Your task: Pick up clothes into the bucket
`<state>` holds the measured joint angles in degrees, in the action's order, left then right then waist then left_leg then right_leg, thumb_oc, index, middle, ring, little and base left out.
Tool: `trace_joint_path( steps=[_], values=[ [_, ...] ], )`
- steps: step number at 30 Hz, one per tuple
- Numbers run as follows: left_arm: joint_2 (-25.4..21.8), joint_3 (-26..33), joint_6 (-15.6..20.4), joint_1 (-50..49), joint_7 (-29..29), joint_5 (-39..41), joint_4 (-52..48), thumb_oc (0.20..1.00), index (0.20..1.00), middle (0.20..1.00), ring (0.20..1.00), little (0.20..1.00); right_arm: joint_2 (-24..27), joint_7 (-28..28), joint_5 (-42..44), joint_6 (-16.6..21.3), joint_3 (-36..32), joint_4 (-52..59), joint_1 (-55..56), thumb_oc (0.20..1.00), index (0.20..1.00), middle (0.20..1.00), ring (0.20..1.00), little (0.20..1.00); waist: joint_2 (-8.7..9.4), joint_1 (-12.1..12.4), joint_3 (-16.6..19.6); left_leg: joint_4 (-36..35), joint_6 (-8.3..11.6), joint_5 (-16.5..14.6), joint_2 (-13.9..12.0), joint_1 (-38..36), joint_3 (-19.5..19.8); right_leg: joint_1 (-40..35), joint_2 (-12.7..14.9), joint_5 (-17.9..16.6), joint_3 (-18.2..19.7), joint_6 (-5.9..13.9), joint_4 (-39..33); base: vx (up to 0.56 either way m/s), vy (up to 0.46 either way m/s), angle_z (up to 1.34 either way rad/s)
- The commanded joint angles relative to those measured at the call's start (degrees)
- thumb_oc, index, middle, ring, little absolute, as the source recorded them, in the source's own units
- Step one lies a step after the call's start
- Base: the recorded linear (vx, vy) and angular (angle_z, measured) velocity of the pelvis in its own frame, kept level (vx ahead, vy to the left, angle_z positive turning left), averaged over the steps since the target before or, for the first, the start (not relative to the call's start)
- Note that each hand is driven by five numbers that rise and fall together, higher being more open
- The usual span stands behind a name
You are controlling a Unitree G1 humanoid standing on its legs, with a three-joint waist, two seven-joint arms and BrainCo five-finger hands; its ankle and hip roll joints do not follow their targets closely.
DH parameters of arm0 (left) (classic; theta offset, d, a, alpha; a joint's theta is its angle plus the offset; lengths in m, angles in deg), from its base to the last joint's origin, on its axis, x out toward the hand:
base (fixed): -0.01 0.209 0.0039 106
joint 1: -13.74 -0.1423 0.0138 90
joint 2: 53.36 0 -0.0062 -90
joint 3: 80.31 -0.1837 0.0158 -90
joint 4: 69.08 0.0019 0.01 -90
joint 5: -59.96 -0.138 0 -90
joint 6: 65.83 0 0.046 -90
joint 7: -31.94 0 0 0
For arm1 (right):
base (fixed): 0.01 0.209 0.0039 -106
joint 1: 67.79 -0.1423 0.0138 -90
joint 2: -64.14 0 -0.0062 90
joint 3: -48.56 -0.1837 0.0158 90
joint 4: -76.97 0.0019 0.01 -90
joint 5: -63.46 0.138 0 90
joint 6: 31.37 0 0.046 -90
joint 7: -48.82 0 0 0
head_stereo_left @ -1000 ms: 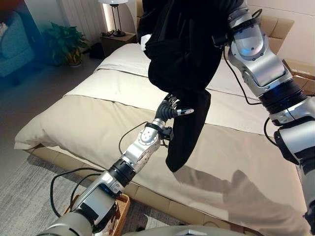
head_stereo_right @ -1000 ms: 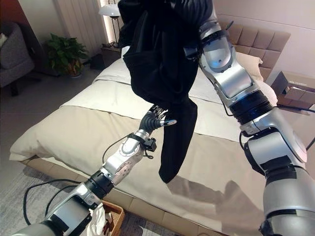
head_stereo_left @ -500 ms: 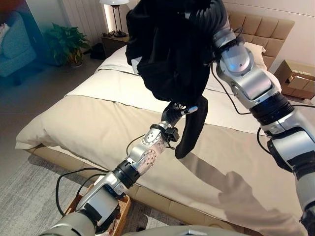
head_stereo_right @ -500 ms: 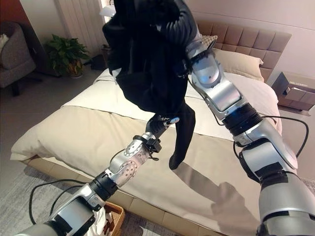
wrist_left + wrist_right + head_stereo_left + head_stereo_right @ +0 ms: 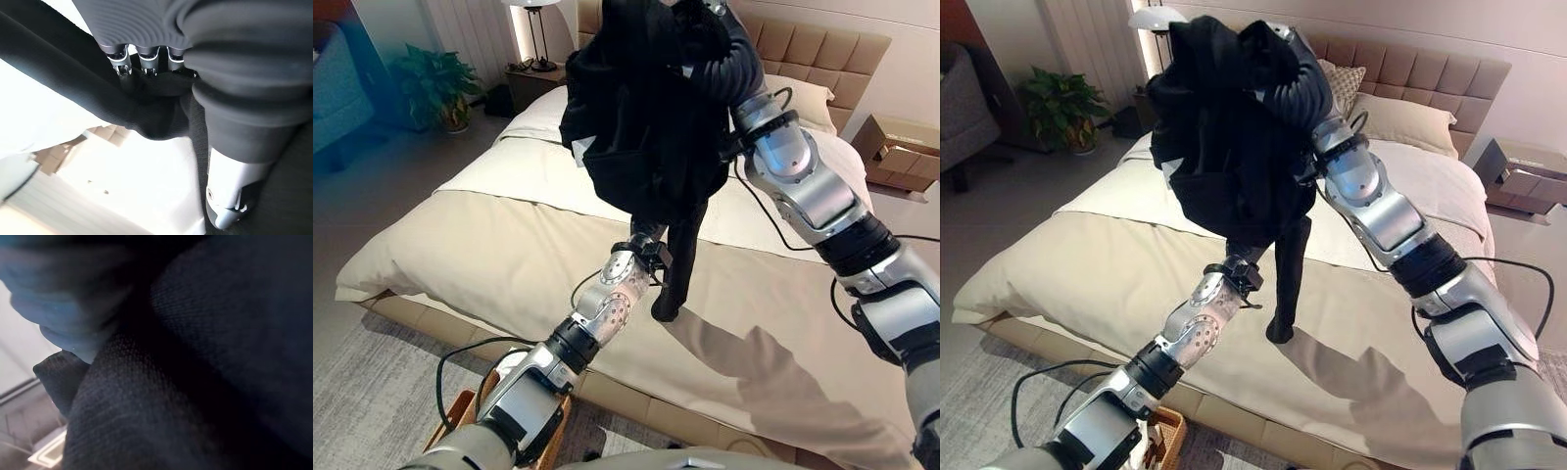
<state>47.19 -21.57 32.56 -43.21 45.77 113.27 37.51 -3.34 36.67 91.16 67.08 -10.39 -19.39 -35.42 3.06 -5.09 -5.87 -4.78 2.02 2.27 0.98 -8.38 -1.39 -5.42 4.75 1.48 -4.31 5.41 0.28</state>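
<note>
Black garment (image 5: pixel 1234 147) now lowered a little and further left above the bed (image 5: pixel 1087 255), one sleeve dangling, right hand (image 5: pixel 1278 44) buried in the bundle, grip impossible to tell, left hand (image 5: pixel 142 61) pushed into the cloth from below, fingers hidden, wicker basket (image 5: pixel 470 416) near left on the floor.

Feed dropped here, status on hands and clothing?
Right hand buried in black garment, lifted above bed. Left hand into the cloth underneath. Basket at floor, near left.
</note>
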Motion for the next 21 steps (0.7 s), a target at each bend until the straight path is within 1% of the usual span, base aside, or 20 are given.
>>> trace_joint_path(
  steps=[1, 2, 7, 10, 11, 12, 14, 21],
  values=[
    [2.1, 1.7, 4.4, 1.4, -1.3, 1.7, -4.5, 1.0, 1.0, 1.0, 1.0, 1.0, 2.8, 0.3, -0.1, 2.4, -5.8, 2.2, 1.2, 0.2, 0.2, 0.2, 0.2, 0.2, 2.64, 0.6, 2.3, 4.6, -0.77, -5.9, 0.8, 1.0, 2.2, 3.1, 4.4, -0.5, -1.0, 3.39, 5.5, 0.0, 0.0, 0.0],
    [1.7, 1.6, 4.1, 0.8, -2.1, 2.3, -5.4, 1.0, 1.0, 1.0, 1.0, 1.0, 3.4, 0.2, -1.7, 2.0, -6.3, 2.4, 1.8, 0.2, 0.2, 0.2, 0.2, 0.2, 2.6, 0.6, 2.2, 4.6, -0.73, -5.9, 0.7, 1.1, 2.2, 3.1, 4.3, -0.5, -0.9, 3.42, 5.3, 0.0, 0.0, 0.0],
    [-0.1, 0.1, 2.3, -2.4, -6.4, 5.0, -10.6, 1.0, 1.0, 1.0, 1.0, 1.0, 4.2, 0.9, -4.1, 1.2, -8.9, 1.6, 6.7, 0.2, 0.2, 0.2, 0.2, 0.2, 2.31, 0.7, 2.1, 4.8, -0.61, -5.8, 0.5, 1.2, 2.3, 2.6, 4.2, -0.5, -1.6, 3.28, 4.7, 0.0, 0.0, 0.0],
    [-0.6, -0.4, 1.7, -3.5, -7.6, 5.8, -12.4, 1.0, 1.0, 1.0, 1.0, 1.0, 4.8, 0.9, -5.4, 0.9, -10.4, 1.6, 8.3, 0.2, 0.2, 0.2, 0.2, 0.2, 2.31, 0.8, 2.0, 4.8, -0.46, -5.7, 0.3, 1.4, 2.4, 2.4, 4.2, -0.4, -1.9, 3.2, 4.4, -0.01, -0.012, 0.03],
    [-1.4, -1.2, 1.0, -4.3, -8.9, 6.7, -14.2, 1.0, 1.0, 1.0, 1.0, 1.0, 4.8, 0.0, -5.9, 0.7, -12.4, 1.0, 10.1, 0.2, 0.2, 0.2, 0.2, 0.2, 2.32, 0.9, 1.7, 4.9, -0.24, -5.4, 0.1, 1.8, 2.6, 2.1, 4.2, -0.4, -2.5, 3.08, 4.0, -0.03, -0.021, 0.06],
    [-1.4, -1.2, 1.0, -4.3, -8.9, 6.7, -14.2, 1.0, 1.0, 1.0, 1.0, 1.0, 4.8, 0.0, -5.9, 0.7, -12.4, 1.0, 10.1, 0.2, 0.2, 0.2, 0.2, 0.2, 2.33, 0.9, 1.7, 4.9, -0.24, -5.4, 0.1, 1.8, 2.6, 2.1, 4.2, -0.4, -2.6, 3.08, 4.0, -0.04, -0.036, 0.09],
    [-2.8, -1.7, -0.1, -5.6, -10.7, 6.6, -16.2, 1.0, 1.0, 1.0, 1.0, 1.0, 5.1, -0.1, -6.6, 0.7, -14.6, 0.0, 11.6, 0.2, 0.2, 0.2, 0.2, 0.2, 2.44, 1.1, 1.7, 5.2, 0.0, -5.4, -0.1, 2.3, 2.6, 1.8, 4.2, -0.4, -3.5, 3.02, 3.6, 0.0, -0.026, 0.22],
    [-3.7, -2.1, -0.5, -6.2, -12.2, 7.1, -18.2, 1.0, 1.0, 1.0, 1.0, 1.0, 4.4, 0.9, -7.3, 0.4, -15.0, -1.1, 13.4, 0.2, 0.2, 0.2, 0.2, 0.2, 2.42, 1.5, 1.8, 5.5, 0.2, -5.4, -0.1, 2.0, 3.0, 0.9, 4.3, -0.3, -4.2, 2.84, 3.3, 0.01, -0.003, 0.1]
  ],
)
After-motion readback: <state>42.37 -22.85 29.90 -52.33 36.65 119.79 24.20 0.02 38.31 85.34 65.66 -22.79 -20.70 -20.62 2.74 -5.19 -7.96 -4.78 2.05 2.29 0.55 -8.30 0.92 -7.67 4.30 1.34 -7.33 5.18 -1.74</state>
